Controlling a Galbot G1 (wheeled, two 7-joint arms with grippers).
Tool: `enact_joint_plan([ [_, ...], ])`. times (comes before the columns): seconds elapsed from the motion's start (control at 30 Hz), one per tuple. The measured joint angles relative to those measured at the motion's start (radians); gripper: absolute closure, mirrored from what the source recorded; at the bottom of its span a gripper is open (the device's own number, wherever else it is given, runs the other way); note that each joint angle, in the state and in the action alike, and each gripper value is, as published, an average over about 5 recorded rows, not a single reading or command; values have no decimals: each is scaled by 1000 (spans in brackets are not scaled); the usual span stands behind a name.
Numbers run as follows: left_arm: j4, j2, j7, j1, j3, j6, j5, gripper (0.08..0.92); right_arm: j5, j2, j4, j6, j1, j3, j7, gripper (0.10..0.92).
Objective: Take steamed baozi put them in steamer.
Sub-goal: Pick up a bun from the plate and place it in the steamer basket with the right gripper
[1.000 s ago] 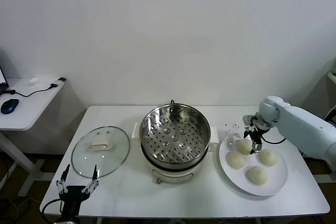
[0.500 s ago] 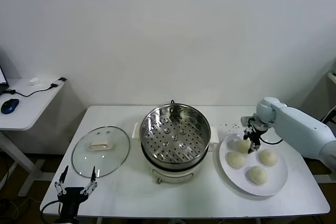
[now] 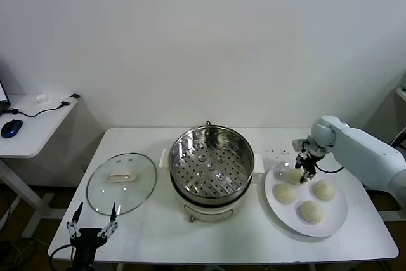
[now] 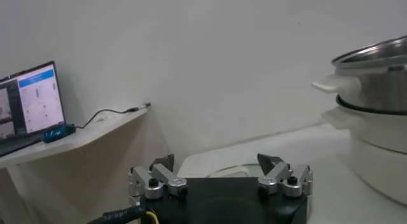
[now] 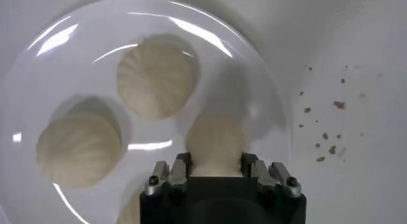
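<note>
Baozi (image 3: 293,176) on the plate (image 3: 336,217): is it held?
— Yes, the right pincer (image 3: 307,170) pinches it. Lift slow, straight up, then carry it to the steamer (image 3: 212,160). The left pincer (image 3: 90,230) waits, spread wide.

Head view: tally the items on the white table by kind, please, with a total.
Baozi: 4, one in the right gripper, three loose on the plate
Plate: 1
Steamer: 1
Glass lid: 1
Total: 7
</note>
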Motion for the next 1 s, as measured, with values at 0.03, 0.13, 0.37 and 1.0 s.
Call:
enact_joint_plan([
  [0.03, 0, 0, 0, 0, 0, 0, 0, 177, 8, -3, 8, 9, 19, -13, -4, 499],
  [0.13, -1, 0, 1, 1, 0, 0, 1, 177, 26, -3, 35, 50, 91, -58, -20, 499],
  [0.37, 0, -3, 1, -1, 3, 7, 7, 177, 48, 38, 107, 191, 299, -165, -60, 495],
  [1.0, -7, -14, 1, 9, 15, 15, 25, 177, -138, 313, 270, 569, 448, -167, -50, 488],
])
